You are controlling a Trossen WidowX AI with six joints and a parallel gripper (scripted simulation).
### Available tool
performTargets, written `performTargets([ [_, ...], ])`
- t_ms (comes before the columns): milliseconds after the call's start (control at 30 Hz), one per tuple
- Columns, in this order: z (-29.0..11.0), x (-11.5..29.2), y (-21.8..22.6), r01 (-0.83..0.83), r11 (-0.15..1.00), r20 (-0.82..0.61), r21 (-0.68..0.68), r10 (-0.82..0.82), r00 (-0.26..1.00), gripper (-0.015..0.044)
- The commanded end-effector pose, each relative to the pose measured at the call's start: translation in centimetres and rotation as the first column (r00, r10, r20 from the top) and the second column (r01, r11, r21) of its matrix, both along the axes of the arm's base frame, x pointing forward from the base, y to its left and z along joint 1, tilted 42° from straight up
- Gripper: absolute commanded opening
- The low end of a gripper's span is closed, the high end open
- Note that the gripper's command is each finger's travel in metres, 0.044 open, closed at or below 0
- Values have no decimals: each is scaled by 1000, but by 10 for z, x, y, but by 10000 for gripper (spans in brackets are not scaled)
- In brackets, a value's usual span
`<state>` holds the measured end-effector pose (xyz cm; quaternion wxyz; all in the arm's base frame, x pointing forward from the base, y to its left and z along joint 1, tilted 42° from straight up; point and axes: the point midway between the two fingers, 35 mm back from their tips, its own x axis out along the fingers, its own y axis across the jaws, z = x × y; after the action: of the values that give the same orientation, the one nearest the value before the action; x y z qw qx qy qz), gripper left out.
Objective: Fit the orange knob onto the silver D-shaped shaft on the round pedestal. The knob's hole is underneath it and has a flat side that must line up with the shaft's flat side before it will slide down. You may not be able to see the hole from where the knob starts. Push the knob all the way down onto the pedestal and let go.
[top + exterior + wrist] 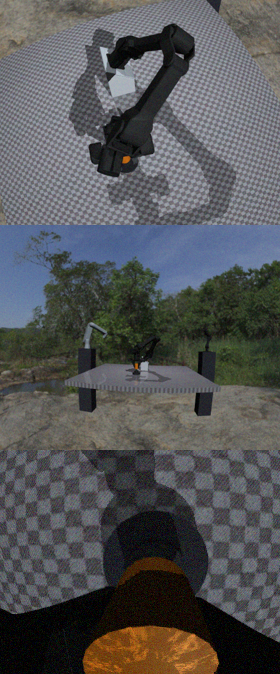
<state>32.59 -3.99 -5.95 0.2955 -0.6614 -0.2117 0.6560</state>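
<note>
The orange knob (126,159) (136,366) (151,651) stands upright, with its wide top towards the wrist camera. My gripper (153,600) is shut on the knob, with a dark finger on either side of it. The dark round pedestal (131,167) (136,373) (195,561) is directly below the knob, and the knob's lower end overlaps it in the wrist view. The silver shaft, the knob's hole and both flat sides are hidden. Whether the knob's underside touches the pedestal or hangs just over it I cannot tell.
A white angular block (122,86) (144,366) stands behind the pedestal, near the arm's base. The checkered table (218,108) (179,381) carries the arm's shadows. A grey arm (88,335) and a dark arm (207,341) stand on black posts beyond the table.
</note>
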Motion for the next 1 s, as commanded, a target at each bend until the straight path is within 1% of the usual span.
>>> performTargets([
  [0,2,0,-2,1,1000,3,-1,-1,1000,0],
  [167,3,-2,-3,-19,1000,21,-3,19,1000,0],
  [300,3,-4,-2,-123,992,115,-17,125,986,0],
  [367,4,-6,-1,-151,988,139,-22,153,978,0],
  [967,3,-2,-1,-153,988,141,-23,154,978,0],
])
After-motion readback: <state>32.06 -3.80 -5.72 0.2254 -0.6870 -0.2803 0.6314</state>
